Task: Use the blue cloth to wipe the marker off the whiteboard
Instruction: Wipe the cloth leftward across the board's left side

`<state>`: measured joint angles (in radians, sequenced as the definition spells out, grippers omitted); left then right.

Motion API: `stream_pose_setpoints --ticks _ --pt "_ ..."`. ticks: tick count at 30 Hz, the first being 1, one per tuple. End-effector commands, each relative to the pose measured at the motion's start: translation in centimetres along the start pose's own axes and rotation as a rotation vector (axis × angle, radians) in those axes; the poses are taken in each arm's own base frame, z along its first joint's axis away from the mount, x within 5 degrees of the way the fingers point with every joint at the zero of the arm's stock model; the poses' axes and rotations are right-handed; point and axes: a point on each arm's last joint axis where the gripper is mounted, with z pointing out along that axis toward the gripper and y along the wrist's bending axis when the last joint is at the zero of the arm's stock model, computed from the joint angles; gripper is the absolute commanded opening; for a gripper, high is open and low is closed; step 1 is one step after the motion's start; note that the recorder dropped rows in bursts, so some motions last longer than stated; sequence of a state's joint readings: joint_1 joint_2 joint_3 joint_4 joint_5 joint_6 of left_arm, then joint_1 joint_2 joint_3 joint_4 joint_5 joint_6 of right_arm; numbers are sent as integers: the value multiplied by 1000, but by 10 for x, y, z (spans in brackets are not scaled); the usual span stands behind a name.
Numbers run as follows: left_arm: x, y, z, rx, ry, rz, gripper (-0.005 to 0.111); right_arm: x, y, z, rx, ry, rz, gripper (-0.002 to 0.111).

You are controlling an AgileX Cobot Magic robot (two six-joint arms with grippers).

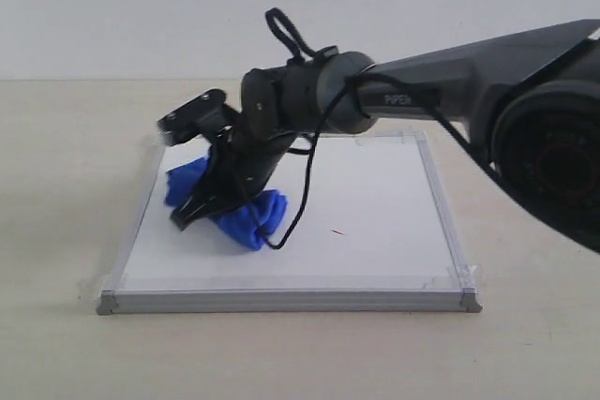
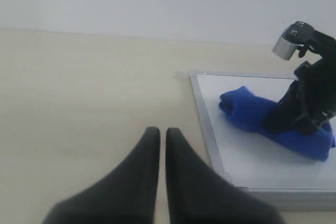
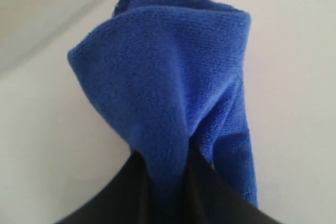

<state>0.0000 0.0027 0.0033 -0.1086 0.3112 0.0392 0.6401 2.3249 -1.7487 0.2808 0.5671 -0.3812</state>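
Pinching the bright royal-blue soft cloth [image 1: 251, 220] in our clenched right gripper [image 1: 186, 216] on the left side of the white silver-framed whiteboard [image 1: 384, 189], we are aiming to sweep it, pressed flat, across the tiny red marker dash [image 1: 337, 232], our left gripper [image 2: 158, 141] idling closed and empty.

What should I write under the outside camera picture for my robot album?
The right arm's fingers pinch the blue cloth on the whiteboard; a tiny red marker dash sits nearby.
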Motion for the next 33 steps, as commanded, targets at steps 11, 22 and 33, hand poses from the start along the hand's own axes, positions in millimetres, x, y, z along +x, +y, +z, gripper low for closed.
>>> stream_pose_setpoints --ticks 11,22,33 --pt "-2 0 -1 3 -11 1 4 4 -37 12 162 18 50 0" --pt "-2 0 -1 3 -11 1 4 -2 21 29 71 50 -88 0" --pt "-2 0 -1 3 -11 1 4 -8 -5 31 128 29 -92 0"
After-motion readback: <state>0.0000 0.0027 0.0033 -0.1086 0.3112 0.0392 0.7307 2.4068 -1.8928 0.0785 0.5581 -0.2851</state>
